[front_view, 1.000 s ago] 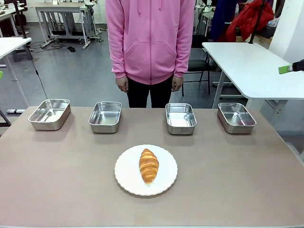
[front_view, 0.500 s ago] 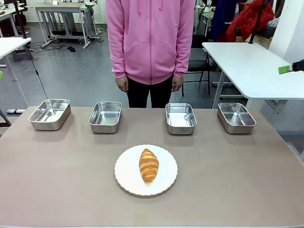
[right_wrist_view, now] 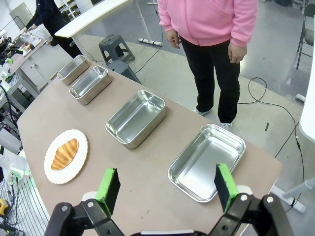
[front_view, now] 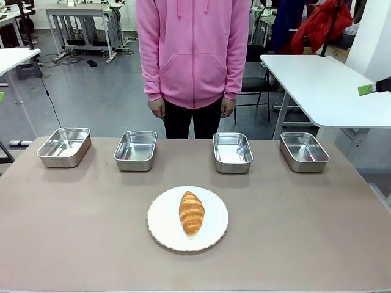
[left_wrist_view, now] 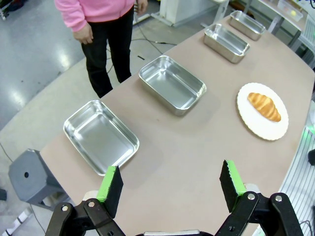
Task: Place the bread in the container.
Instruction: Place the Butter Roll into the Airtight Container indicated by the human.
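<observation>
The table (front_view: 305,232) is carrying everything I am working with. Four identical steel trays are standing in a row along its 12 o'clock edge, and the container I should fill is one of them. I cannot tell which, so I am judging the two inner ones handiest: one at 11 o'clock of the plate (front_view: 134,165), one at 1 o'clock (front_view: 233,167). The white plate (front_view: 160,227) is sitting toward 6 o'clock, and the bread (front_view: 191,212) is lying on it, its tips pointing 12 and 6.

I am holding my left gripper (left_wrist_view: 171,182) and my right gripper (right_wrist_view: 166,183) wide apart and empty, high above the table ends. From the left, the bread is showing at 2 o'clock; from the right, at 9 o'clock. I am thinking a good pick means coming straight down, closing across the fat middle, squeezing lightly so the crust is not crushing, and lifting above the tray rim.

The person (front_view: 193,55) is standing at 12 o'clock just behind the trays, arms hanging; I should be watching for hands reaching in. A grey stool (left_wrist_view: 27,174) is standing off the table, not in my way.
</observation>
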Available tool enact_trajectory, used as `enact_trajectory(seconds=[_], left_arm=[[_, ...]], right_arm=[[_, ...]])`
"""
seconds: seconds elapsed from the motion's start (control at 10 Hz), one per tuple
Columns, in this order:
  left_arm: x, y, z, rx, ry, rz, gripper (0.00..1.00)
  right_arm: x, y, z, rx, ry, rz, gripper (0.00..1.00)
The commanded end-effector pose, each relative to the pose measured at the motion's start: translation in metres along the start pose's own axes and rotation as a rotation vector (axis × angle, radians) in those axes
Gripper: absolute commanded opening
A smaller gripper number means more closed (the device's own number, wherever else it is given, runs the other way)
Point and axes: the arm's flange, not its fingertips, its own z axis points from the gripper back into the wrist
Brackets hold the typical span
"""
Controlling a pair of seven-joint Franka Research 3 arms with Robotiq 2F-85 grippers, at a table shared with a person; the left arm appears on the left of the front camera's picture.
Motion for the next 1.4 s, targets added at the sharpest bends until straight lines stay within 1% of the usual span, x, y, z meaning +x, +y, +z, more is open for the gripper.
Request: enact_trajectory(seconds=[0.0, 1.3], left_arm=[[0.0001, -0.0003, 0.0003, 0.000, -0.001, -0.004, 1.00], [0.0001, -0.0003, 0.0003, 0.000, -0.001, -0.004, 1.00]], right_arm=[[0.0009, 0.0007, -0.0010, 0.004, -0.004, 0.002, 1.00], [0.0009, 0.0007, -0.0010, 0.004, -0.004, 0.002, 1.00]])
